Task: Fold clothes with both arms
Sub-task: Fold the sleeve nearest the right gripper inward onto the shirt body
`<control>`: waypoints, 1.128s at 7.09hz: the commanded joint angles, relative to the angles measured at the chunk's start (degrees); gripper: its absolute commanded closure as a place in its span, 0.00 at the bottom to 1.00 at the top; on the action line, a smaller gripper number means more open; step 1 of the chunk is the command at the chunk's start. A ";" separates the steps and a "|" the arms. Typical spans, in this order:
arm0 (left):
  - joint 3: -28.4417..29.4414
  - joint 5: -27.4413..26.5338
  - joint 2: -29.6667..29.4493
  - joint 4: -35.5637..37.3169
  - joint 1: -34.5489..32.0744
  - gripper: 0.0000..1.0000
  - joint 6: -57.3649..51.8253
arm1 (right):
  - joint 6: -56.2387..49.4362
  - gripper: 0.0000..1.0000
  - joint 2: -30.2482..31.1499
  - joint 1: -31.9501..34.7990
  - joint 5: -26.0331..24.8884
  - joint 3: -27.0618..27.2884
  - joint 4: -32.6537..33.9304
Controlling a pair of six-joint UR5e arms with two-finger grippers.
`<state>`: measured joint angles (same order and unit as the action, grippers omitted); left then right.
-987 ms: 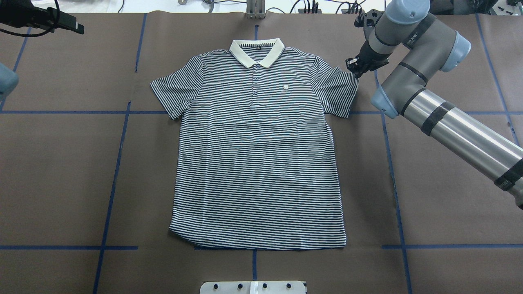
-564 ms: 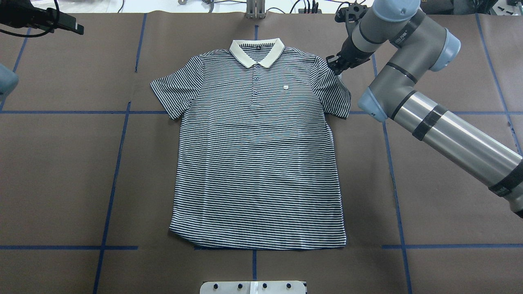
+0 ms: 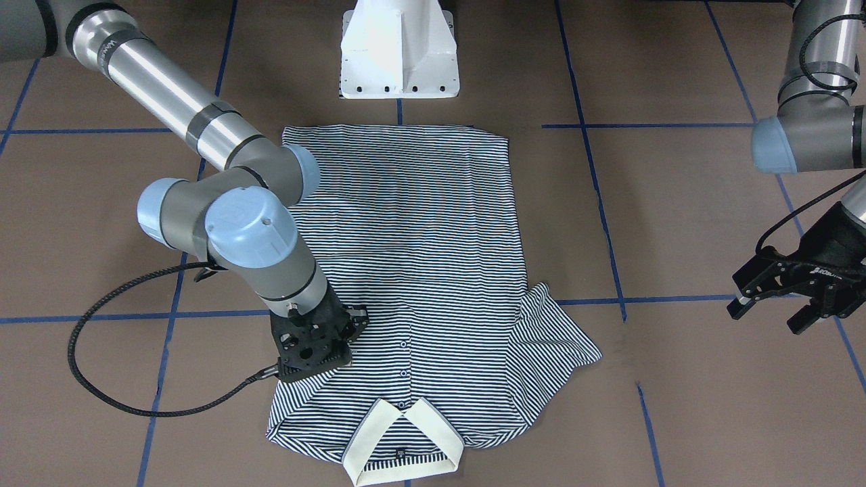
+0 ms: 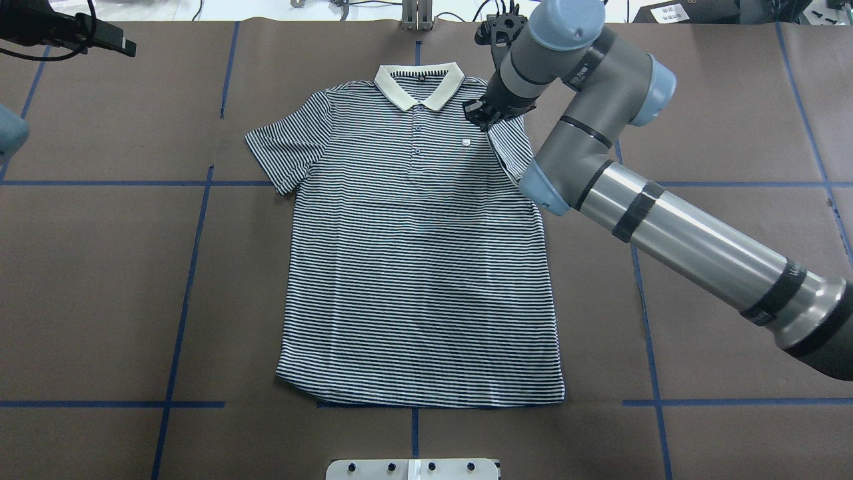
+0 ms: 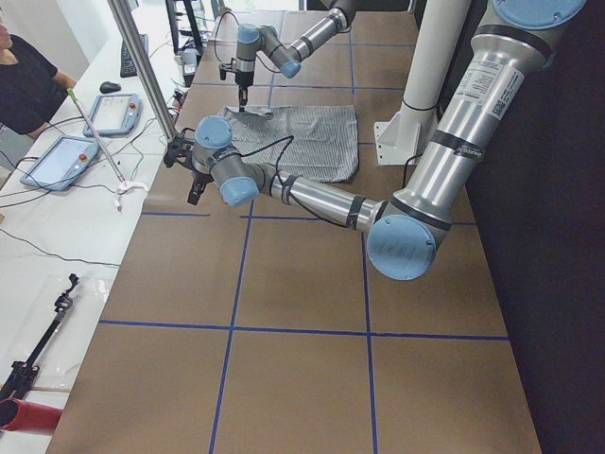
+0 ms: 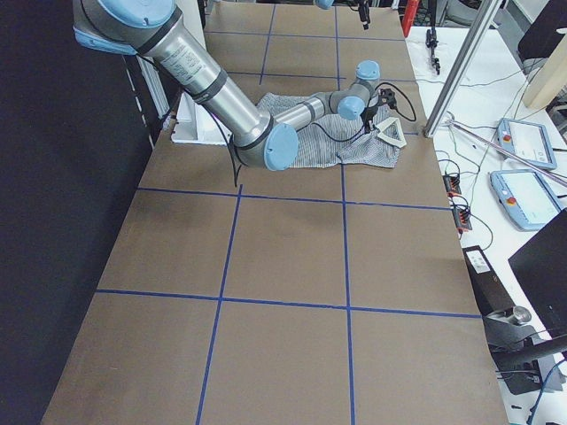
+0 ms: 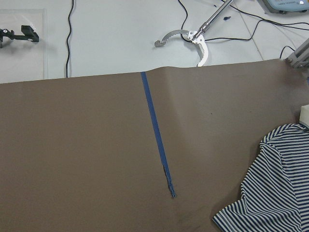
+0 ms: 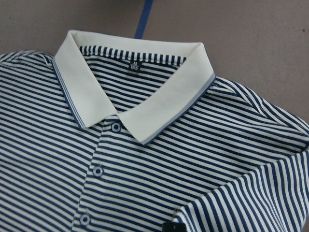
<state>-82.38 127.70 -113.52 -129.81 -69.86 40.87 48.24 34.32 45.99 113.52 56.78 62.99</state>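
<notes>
The striped polo shirt (image 4: 413, 267) lies flat and face up on the brown table, its cream collar (image 4: 418, 85) at the far side. My right gripper (image 4: 481, 115) is shut on the shirt's right sleeve (image 4: 510, 143) and holds it folded inward over the chest, next to the small patch (image 4: 466, 141). It also shows in the front view (image 3: 318, 355). The right wrist view shows the collar (image 8: 135, 92) and the folded sleeve (image 8: 251, 203). My left gripper (image 3: 775, 308) is open and empty, well off the shirt's left sleeve (image 3: 555, 345).
The white pedestal base (image 3: 399, 47) stands at the shirt's hem side. Blue tape lines (image 4: 180, 320) cross the brown table cover (image 4: 100, 267). A white bench with tablets (image 5: 66, 156) and cables runs along the far edge.
My right gripper has moved left from the sleeve's outer edge toward the collar, drawing the right sleeve over the chest. The left arm has not moved.
</notes>
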 commanded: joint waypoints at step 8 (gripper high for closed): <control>-0.41 -15.49 -2.58 0.79 12.95 0.00 18.65 | 8.10 0.00 5.55 0.76 5.73 14.86 16.37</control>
<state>-82.56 119.06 -115.80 -129.22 -62.13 52.10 55.90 36.09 46.19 117.16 62.83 69.66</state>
